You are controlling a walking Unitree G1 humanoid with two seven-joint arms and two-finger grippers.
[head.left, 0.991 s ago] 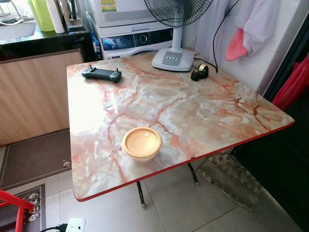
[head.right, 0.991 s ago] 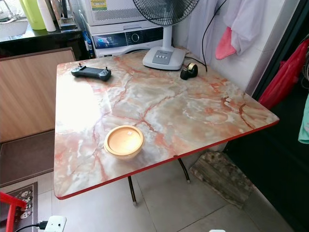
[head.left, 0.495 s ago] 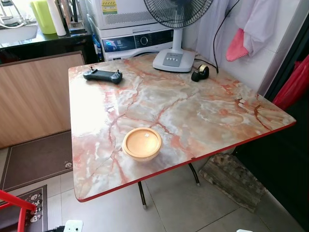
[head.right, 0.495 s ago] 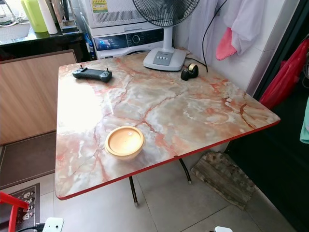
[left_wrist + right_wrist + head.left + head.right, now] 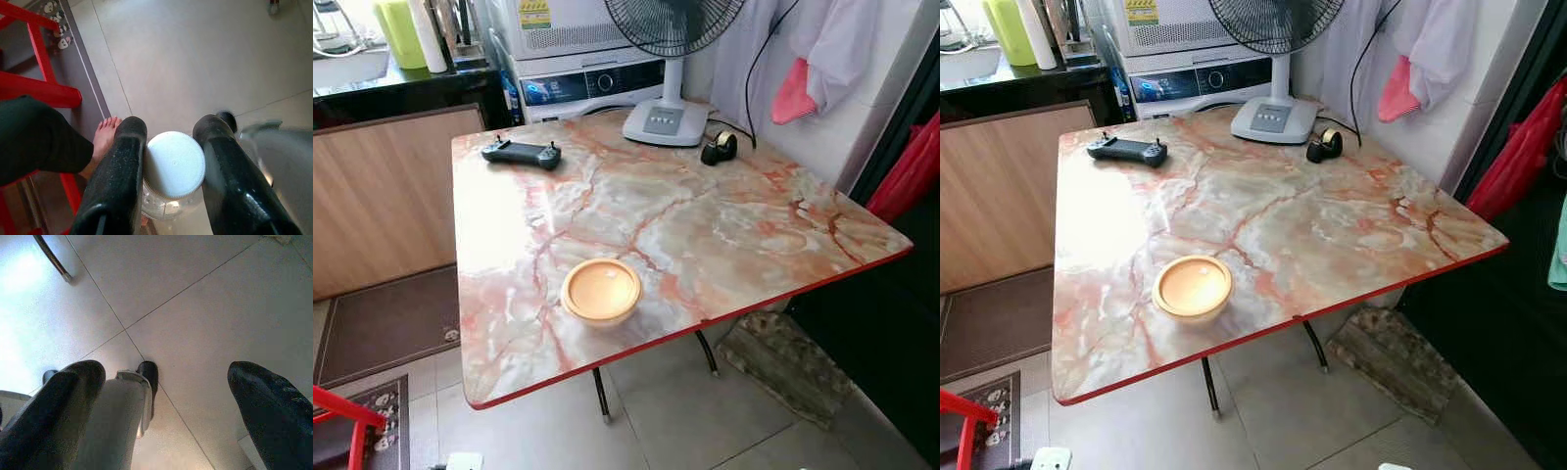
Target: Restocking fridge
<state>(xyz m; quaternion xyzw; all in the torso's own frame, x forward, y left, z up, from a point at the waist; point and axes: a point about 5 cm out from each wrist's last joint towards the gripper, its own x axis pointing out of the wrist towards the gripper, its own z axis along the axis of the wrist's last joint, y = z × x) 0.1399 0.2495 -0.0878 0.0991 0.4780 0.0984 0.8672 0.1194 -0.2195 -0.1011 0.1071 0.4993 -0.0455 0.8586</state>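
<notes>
While left gripper (image 5: 171,164) clamps bottle (image 5: 174,169), table (image 5: 734,225) waits

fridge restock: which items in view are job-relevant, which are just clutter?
Job:
- white-capped bottle, clamped in left hand
- right hand, open, nothing held

Clutter:
- orange bowl on marble table
- black controller
- fan
- tape dispenser

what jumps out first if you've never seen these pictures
A pink-veined marble-look table with a red edge dominates the head views, with a shallow orange bowl near its front edge, a black handheld controller at its far left and a white pedestal fan at the back. The left gripper is low over the tiled floor, clamping a white-capped clear bottle.
</notes>
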